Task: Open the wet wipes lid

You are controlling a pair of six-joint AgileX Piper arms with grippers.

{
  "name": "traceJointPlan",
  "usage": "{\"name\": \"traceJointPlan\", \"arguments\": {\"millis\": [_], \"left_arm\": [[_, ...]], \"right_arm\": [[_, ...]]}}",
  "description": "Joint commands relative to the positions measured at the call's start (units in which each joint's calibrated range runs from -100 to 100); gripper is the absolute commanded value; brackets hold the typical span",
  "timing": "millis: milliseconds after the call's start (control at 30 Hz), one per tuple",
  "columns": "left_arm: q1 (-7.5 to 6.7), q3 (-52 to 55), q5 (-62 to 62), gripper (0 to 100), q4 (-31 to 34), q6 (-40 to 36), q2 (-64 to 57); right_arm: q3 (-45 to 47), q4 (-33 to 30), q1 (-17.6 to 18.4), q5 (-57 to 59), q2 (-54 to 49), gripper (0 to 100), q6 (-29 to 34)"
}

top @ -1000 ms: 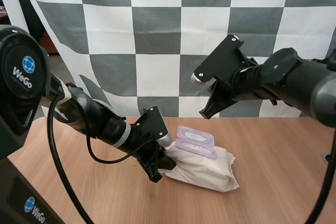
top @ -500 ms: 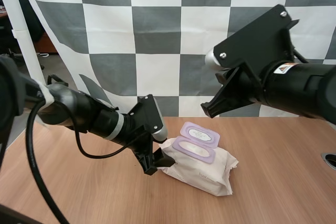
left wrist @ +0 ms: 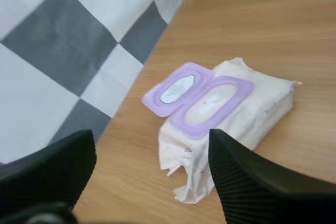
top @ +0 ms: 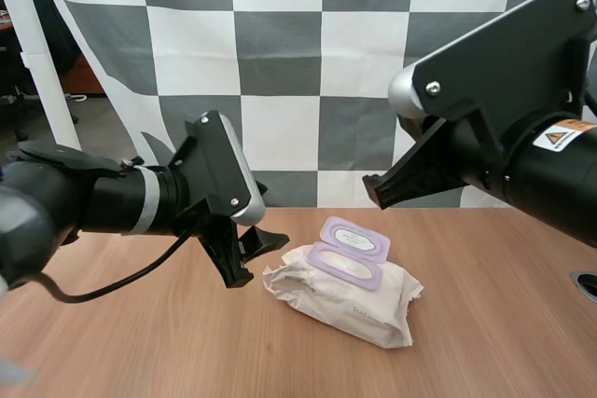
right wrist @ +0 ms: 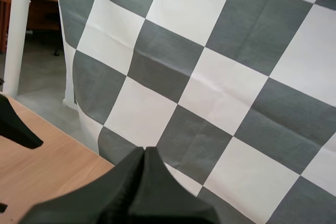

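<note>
Wet wipes pack point(left wrist: 252, 114), lid point(left wrist: 176, 88) flipped open, one edge partly behind wide-spread left pincer point(left wrist: 151, 139); right pincer point(right wrist: 144, 151) closed.

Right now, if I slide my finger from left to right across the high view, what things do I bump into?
left gripper → pack of wet wipes → round hole in the table. The right gripper sits higher in the picture, over the pack's span, so it is left out.
</note>
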Motion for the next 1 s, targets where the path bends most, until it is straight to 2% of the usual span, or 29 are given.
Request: {"name": "traceJointPlan", "arguments": {"millis": [0, 67, 100, 133, 367, 533, 700, 900, 967], "left_arm": [[0.57, 0.0, 0.0, 77, -2.5, -5.1, -15.4], [0.57, 0.0, 0.0, 35, -4.2, -5.3, -16.9], [0.57, 0.0, 0.0, 5, -5.1, -5.9, -17.5], [0.57, 0.0, 0.0, 1, -6.1, -6.5, -18.1], [-0.64, 0.0, 0.0, 0, -7.4, -12.4, -18.8], [-0.64, 0.0, 0.0, 0, -6.1, -13.8, -21.2], [-0.75, 2.1, 0.0, 0, -4.3, -13.8, -26.3], [-4.09, 5.4, 0.0, 0, 3.8, -16.6, -27.9], [-5.86, 5.7, -3.6, 0, 7.3, -19.8, -29.4]], "right_arm": [[-0.1, -0.1, 0.0, 0.0, -0.7, 0, 0.0], [-0.1, -0.2, 0.0, 0.0, -1.4, 0, 0.0], [-0.1, -0.3, 0.0, 0.0, -1.6, 0, 0.0], [-0.1, -0.9, 0.0, 0.1, -1.9, 0, 0.0], [-0.1, -6.0, 0.0, 0.0, -6.3, 0, 1.9], [2.8, -13.4, 0.0, -4.3, -10.8, 0, 4.0], [8.8, -16.8, -0.2, -6.6, -13.9, 0, 4.5], [15.2, -19.5, -1.9, -14.1, -13.9, 0, 5.3], [16.5, -18.8, -2.4, -17.1, -13.9, 0, 5.8]]}}
